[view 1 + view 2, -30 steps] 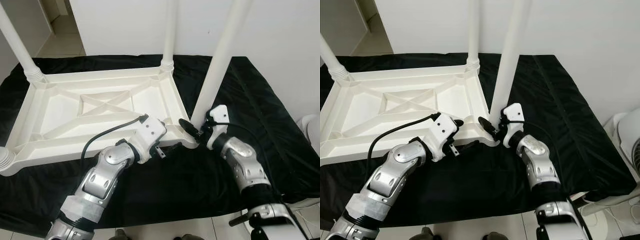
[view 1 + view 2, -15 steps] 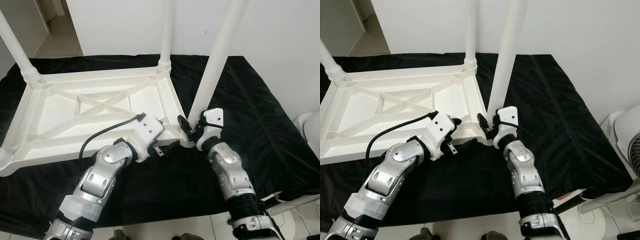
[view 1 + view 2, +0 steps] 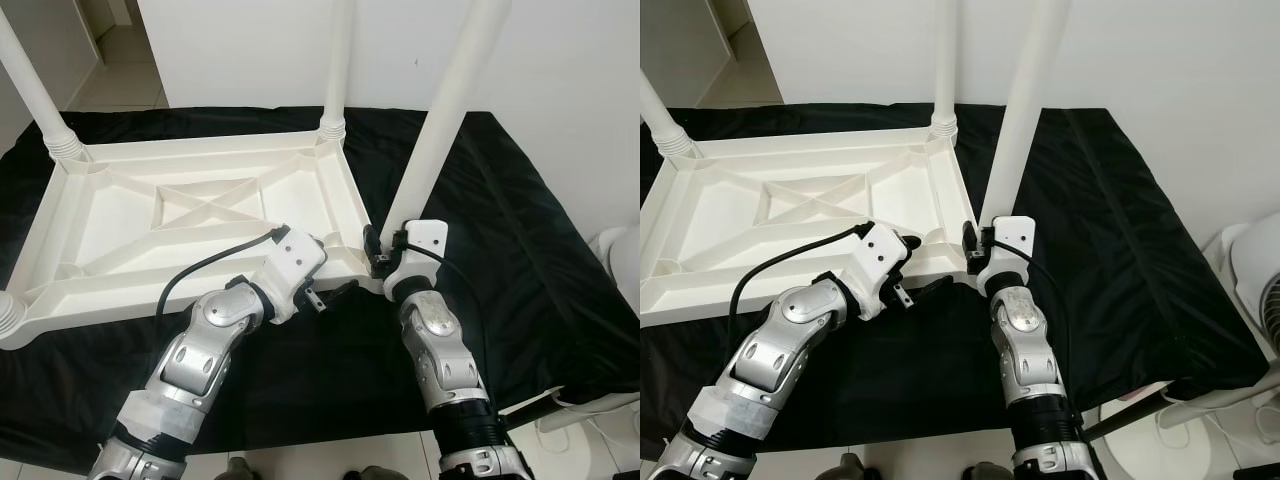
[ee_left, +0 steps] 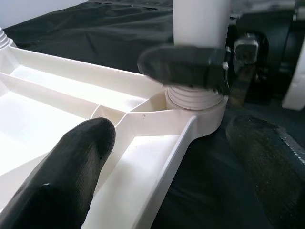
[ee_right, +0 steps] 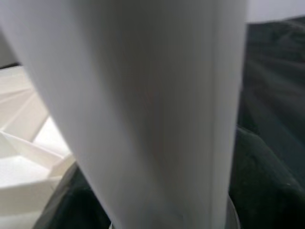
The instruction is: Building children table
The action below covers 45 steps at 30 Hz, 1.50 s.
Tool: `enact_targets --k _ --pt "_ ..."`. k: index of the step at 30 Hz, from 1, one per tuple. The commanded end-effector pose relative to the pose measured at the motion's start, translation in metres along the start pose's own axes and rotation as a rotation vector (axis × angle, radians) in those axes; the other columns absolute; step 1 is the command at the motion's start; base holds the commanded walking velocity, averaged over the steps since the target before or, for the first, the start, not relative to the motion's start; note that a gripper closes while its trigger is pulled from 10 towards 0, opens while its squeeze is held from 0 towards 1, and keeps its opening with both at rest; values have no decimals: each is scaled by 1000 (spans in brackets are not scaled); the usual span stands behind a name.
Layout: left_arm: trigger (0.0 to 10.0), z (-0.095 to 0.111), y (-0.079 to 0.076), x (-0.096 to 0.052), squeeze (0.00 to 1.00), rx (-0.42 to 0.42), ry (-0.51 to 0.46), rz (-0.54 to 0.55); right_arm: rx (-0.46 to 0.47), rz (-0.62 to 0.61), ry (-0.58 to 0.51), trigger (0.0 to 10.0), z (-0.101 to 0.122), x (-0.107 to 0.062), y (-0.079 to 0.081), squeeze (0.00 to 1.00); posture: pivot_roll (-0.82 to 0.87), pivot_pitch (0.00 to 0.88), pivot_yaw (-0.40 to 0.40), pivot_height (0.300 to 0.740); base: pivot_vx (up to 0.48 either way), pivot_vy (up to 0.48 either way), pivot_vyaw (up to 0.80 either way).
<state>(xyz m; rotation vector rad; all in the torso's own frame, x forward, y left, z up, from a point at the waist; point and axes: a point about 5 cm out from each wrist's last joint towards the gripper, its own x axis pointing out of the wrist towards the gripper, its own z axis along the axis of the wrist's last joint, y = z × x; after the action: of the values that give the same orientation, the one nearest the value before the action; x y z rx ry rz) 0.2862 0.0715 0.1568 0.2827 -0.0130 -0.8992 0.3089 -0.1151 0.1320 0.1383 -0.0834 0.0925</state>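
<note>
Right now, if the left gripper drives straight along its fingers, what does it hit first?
Most likely the ribbed base of the near-right table leg in its corner socket, with the right gripper clamped around it just above. The left gripper straddles the tabletop rim, so that edge could graze a finger first; depth is unclear.

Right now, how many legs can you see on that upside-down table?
4: far-left leg, far-right leg, near-right leg held by the right gripper, and a near-left stub at the frame edge.

We count one upturned white tabletop (image 3: 200, 215), four white legs (image 3: 450, 110) standing in its corners, one black cloth (image 3: 520, 260) beneath, and one white fan (image 3: 1255, 290).
</note>
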Motion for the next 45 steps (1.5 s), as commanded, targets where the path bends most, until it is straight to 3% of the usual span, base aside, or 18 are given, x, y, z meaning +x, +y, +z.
enact_targets --k 1,8,9,18,24,29,30,31,32,41,42,43,44,45 --pt "10000 -4 1 0 0 -8 18 5 15 20 10 10000 -1 -4 -2 1000 -79 60 26 740 0 0 0" --pt "10000 -4 1 0 0 -4 20 4 -41 105 19 10000 -2 -9 -4 1000 -75 57 22 740 0 0 0" --pt "10000 -4 1 0 0 -5 18 4 -47 138 27 10000 -3 -11 -6 0 -73 52 20 740 0 0 0" --pt "10000 -3 1 1 0 -2 14 4 -165 411 28 10000 1 -9 -18 0 -71 35 17 740 0 0 0" --pt "10000 -1 1 4 0 5 5 -2 -243 506 45 10000 8 10 -22 0 -72 12 16 740 0 0 0" --pt "10000 0 1 5 0 10 2 -5 -256 540 61 10000 7 12 -22 0 -67 8 13 740 0 0 0" --pt "10000 1 1 4 0 10 -2 -9 -248 546 81 4706 4 11 -23 0 -63 8 11 740 0 0 0" --pt "10000 1 1 4 0 10 -4 -12 -242 550 96 4706 1 10 -23 0 -63 8 11 740 0 0 0" --pt "10000 1 1 3 0 12 -2 -12 -241 560 111 0 -2 7 -24 0 -61 10 11 740 0 0 0" --pt "10000 -1 -2 3 0 7 4 -21 -204 564 128 0 -13 -3 -28 0 -72 17 17 740 0 0 0" --pt "10000 -1 -2 3 0 7 4 -23 -199 529 137 2941 -14 -4 -28 0 -73 17 17 740 0 0 0" --pt "10000 -1 -2 3 0 7 4 -23 -199 529 137 2941 -14 -4 -28 0 -73 17 17 740 0 0 0" --pt "10000 -1 -2 4 0 7 3 -24 -195 485 148 10000 -15 -4 -29 0 -73 17 17 740 0 0 0" --pt "10000 -1 -2 4 0 7 3 -24 -194 455 156 10000 -16 -3 -29 0 -73 17 17 740 0 0 0"
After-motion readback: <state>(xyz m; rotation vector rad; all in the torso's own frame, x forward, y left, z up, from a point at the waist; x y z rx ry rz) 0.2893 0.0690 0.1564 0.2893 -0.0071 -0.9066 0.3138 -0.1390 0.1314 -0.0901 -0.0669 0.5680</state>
